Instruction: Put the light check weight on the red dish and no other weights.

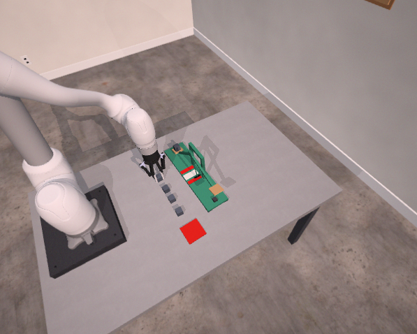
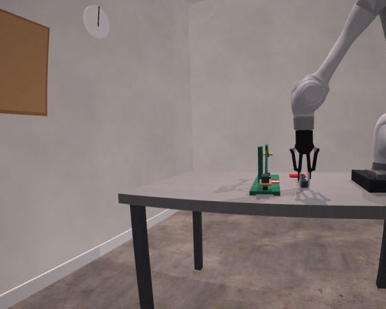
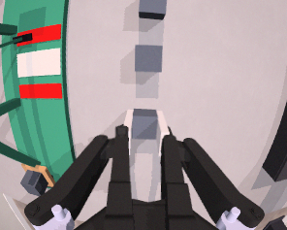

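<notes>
My gripper (image 1: 158,175) (image 2: 304,180) (image 3: 143,119) is shut on a small grey check weight (image 1: 159,177) (image 2: 305,183) (image 3: 144,121), held down at the table top at the far end of a row of weights. Three more grey weights (image 1: 165,188) (image 1: 171,198) (image 1: 179,210) (image 3: 148,59) lie in line toward the flat red dish (image 1: 193,230) (image 2: 293,175). The green rocker balance (image 1: 201,200) (image 2: 264,189) (image 3: 55,122) stands to the right. One weight (image 1: 176,147) (image 3: 33,181) sits on its far pan. Its pointer hangs over a red field (image 3: 44,34).
The tan near pan (image 1: 216,189) is bare, and a dark cube (image 1: 214,198) lies on the green base just in front of it. The arm's black base plate (image 1: 57,258) (image 2: 369,181) sits at the table's left. The table edge runs close behind the balance.
</notes>
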`<state>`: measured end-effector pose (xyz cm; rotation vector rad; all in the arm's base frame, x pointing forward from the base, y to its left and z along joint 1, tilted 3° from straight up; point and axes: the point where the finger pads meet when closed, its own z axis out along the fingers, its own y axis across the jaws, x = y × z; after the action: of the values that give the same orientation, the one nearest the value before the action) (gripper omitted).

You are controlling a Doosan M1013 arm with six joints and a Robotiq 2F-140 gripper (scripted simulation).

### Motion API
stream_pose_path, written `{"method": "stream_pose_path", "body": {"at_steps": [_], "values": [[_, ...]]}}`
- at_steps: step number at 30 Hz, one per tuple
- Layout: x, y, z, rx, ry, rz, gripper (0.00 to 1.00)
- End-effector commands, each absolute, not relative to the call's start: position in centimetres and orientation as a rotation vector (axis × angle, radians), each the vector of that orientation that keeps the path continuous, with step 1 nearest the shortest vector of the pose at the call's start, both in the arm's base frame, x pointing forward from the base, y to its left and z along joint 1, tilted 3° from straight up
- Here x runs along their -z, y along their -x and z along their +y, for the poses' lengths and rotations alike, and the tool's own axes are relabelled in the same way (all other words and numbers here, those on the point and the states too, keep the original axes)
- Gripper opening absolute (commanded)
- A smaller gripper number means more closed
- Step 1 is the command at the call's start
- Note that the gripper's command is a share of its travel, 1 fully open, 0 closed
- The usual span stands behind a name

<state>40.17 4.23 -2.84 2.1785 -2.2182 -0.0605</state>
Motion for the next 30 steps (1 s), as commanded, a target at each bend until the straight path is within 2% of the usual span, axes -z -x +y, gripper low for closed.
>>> {"method": "stream_pose_path", "body": {"at_steps": [1,30], "values": [[2.83,-40.17,4.24,0.061,-2.179,-2.218,0.24],[3.23,-40.15,4.24,0.061,-2.179,-2.218,0.24]]}}
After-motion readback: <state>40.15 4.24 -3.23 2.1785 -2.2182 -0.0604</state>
